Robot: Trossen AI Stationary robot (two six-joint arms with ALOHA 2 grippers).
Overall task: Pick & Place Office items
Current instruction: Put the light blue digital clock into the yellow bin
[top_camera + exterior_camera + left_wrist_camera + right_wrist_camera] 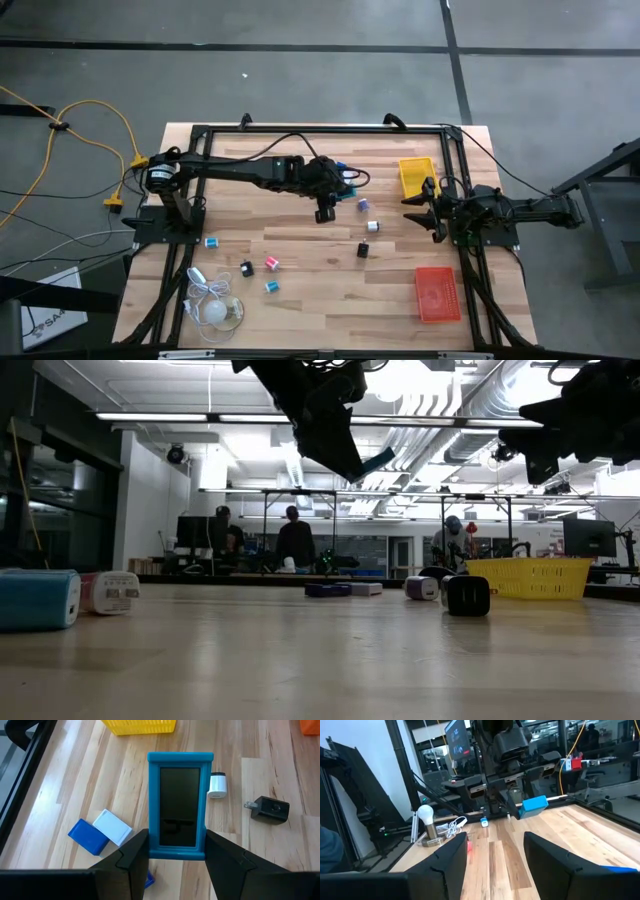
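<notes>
No lettering can be read on any item. Seen from above, the left gripper (327, 192) hangs over the upper centre of the pale plank table (300, 290), clamped on a flat blue-framed rectangular piece with a dark panel (180, 805); only the left wrist view shows that dark face, and beneath it a blue block (88, 836) touching a white block (112, 826), a white plug adapter (217, 785) and a black plug adapter (269, 809). The right gripper (424, 208) waits at the right, beside the yellow slotted tray (416, 175), fingers apart and empty. An orange tray (437, 293) lies at lower right. The overhead view shows a pink piece (270, 263) and teal piece (270, 287) at lower centre, near the white bulb with coiled cord (215, 308).
</notes>
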